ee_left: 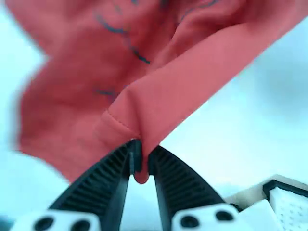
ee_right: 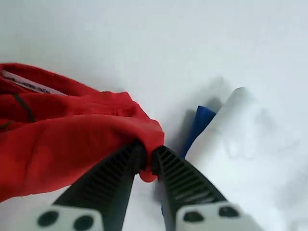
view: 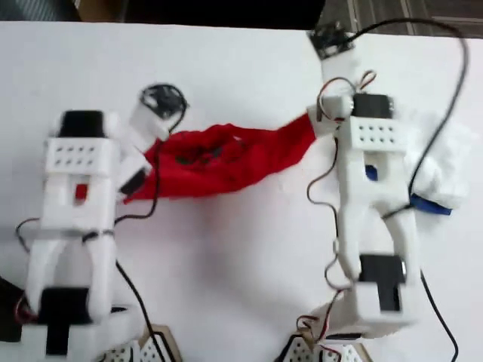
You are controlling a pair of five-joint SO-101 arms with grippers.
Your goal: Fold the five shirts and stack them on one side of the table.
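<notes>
Tension is spreading the red shirt [view: 226, 158], seemingly for folding. Left gripper [ee_left: 143, 150] and right gripper [ee_right: 147, 153] are each clenching an opposite edge.

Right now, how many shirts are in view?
3. Red shirt held between left gripper and right gripper; white shirt by the right arm, blue shirt showing at its edge. Others may be hidden there.

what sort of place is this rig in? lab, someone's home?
Probably a lab or hobby robotics bench, not certain: a white table, loose cables, and a red shirt clamped by the left gripper and the right gripper, with a folded pile beside.
</notes>
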